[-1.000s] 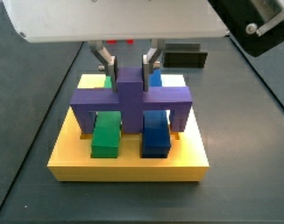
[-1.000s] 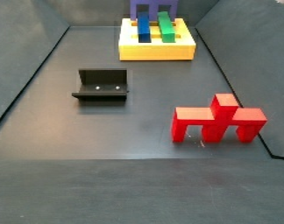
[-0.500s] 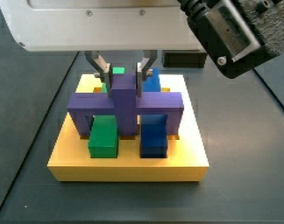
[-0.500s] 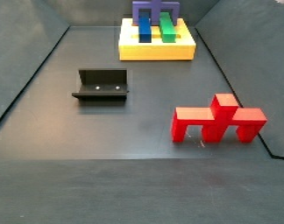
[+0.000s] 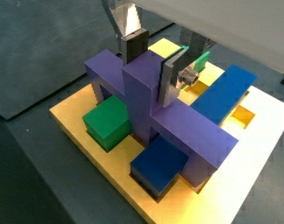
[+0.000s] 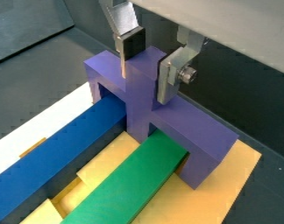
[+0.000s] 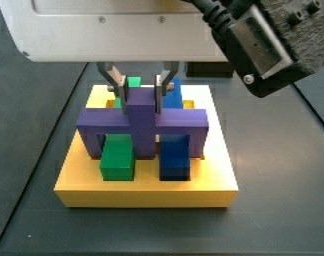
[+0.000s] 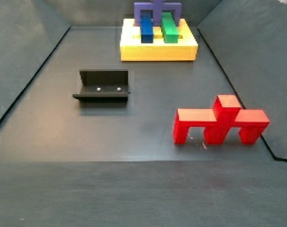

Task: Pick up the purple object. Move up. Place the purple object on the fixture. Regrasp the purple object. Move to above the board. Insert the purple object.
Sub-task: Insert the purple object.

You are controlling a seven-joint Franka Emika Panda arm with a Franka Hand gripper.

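gripper (image 6: 148, 59) pinching the purple object's (image 6: 156, 118) post — seemingly seated on the board (image 7: 145, 187), straddling both bars.

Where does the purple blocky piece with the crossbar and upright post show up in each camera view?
Wrist view: purple blocky piece mid-frame, post between the gripper fingers.
Wrist view: centre, straddling the blue bar and green bar.
Side view: centre, under the gripper.
Side view: top edge, small, gripper out of frame.
Shared landmark: yellow grooved board.
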